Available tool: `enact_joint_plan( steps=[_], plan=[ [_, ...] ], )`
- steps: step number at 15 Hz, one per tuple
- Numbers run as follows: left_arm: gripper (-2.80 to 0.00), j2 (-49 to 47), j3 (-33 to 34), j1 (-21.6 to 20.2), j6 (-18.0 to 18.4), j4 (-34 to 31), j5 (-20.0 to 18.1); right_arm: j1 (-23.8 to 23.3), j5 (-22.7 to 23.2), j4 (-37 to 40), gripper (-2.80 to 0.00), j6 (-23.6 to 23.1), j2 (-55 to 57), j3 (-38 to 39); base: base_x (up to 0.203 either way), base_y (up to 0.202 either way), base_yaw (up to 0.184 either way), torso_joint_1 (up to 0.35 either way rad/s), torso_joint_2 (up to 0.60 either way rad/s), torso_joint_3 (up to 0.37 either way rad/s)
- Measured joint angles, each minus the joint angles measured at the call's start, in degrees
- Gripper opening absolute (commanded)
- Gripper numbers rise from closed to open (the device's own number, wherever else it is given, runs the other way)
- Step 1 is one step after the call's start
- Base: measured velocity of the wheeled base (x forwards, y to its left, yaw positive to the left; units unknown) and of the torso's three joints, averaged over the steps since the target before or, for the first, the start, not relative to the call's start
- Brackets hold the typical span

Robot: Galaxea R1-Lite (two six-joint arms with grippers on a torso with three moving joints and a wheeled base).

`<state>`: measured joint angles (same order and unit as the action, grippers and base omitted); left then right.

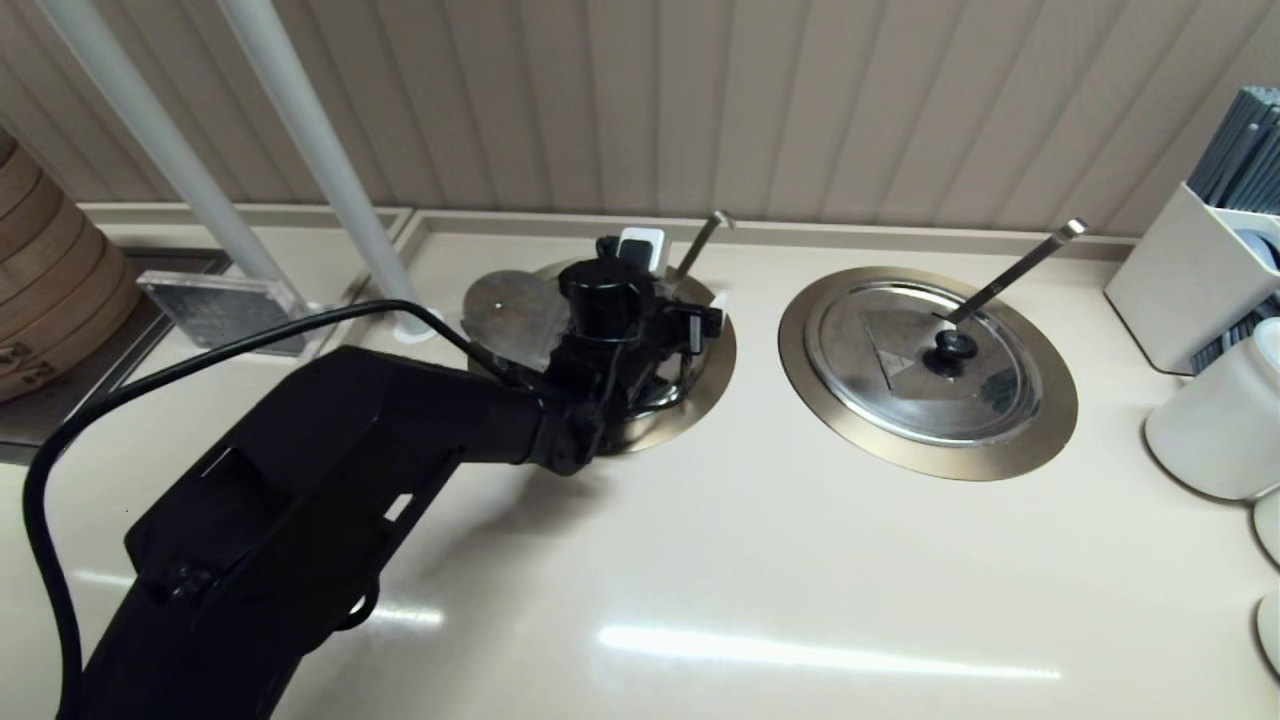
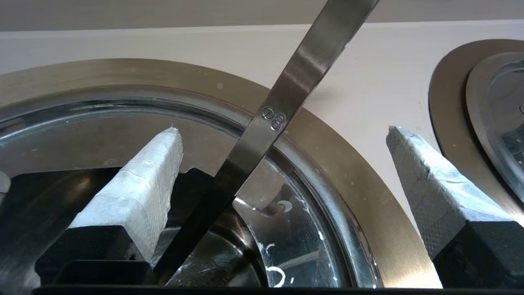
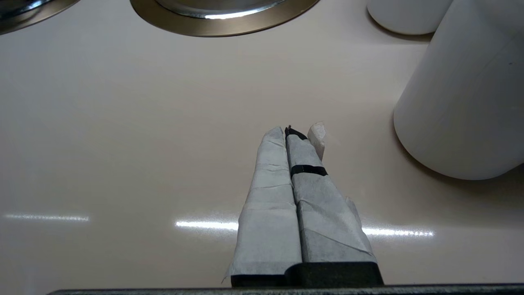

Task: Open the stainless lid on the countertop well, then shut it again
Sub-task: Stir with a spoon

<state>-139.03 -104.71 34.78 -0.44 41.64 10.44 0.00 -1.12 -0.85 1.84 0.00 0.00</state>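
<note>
My left gripper (image 1: 678, 272) hangs open over the countertop well (image 1: 715, 372), the left one with the bronze-gold ring (image 2: 348, 172). Its taped fingers (image 2: 139, 192) straddle the hook-tipped ladle handle (image 2: 286, 102) without touching it. The stainless lid (image 1: 508, 310) lies shifted toward the well's left side, its edge notch (image 2: 262, 209) beside the handle. Part of the steel basin (image 2: 294, 250) shows to the right of it. The ball knob is hidden under the wrist. My right gripper (image 3: 292, 132) is shut on nothing, raised over bare counter, out of the head view.
The twin well (image 1: 1050, 440) on the right has its lid (image 1: 900, 370) seated and a straight ladle handle (image 1: 1010, 270). White containers (image 1: 1215, 430) and a utensil holder (image 1: 1170, 280) stand far right. Bamboo steamers (image 1: 50, 290), two poles (image 1: 320, 150) and a sign stand (image 1: 215, 310) are at the left.
</note>
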Motion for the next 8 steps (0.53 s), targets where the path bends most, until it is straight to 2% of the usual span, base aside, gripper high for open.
enact_joint_plan(
  steps=[3, 8],
  plan=[
    [0.00, -4.16, -6.32, -0.17, 0.03, -0.02, 0.14, 0.00, -0.02, 0.00, -2.80, 0.00, 0.00, 0.00, 0.000, 0.000, 0.000, 0.000, 0.00, 0.000],
    [0.00, -6.48, -8.01, -0.41, -0.05, 0.06, -0.24, 0.00, -0.02, 0.00, -2.80, 0.00, 0.00, 0.00, 0.000, 0.000, 0.000, 0.000, 0.00, 0.000]
  ],
)
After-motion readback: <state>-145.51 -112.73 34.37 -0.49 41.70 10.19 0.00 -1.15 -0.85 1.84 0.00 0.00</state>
